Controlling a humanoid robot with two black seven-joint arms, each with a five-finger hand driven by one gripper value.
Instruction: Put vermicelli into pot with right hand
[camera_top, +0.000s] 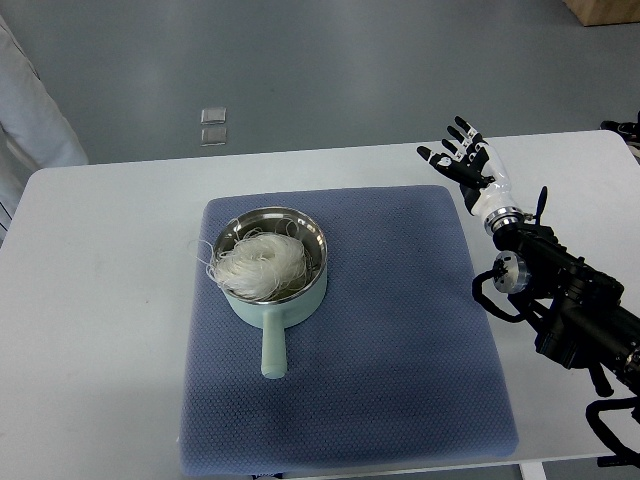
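Your right hand (462, 152) sits well apart from the vermicelli (258, 262), up by the far right corner of the mat (400, 330), fingers spread wide and holding nothing. Vermicelli lies in the pot (300, 232), a loose white nest heaped toward the pot's left side, a few thin strands looping out over the left rim onto the mat. Pot: round, shiny metal inside, pale mint outside, with a short straight handle (272, 350) pointing toward you. Mat: blue-grey, quilted with a fine diamond weave, roughly square, soft rounded corners, pot resting on its left half. Your arm (560, 290) comes in from the right edge, black jointed links and cabling, white wrist shell, black-and-white fingers. Surface (100, 330) is white, smooth, with rounded corners. Beyond it, grey floor with two small pale square markers (213, 125). Light fabric (30, 100) shows at the left edge; a wooden corner (605, 10) at top right.
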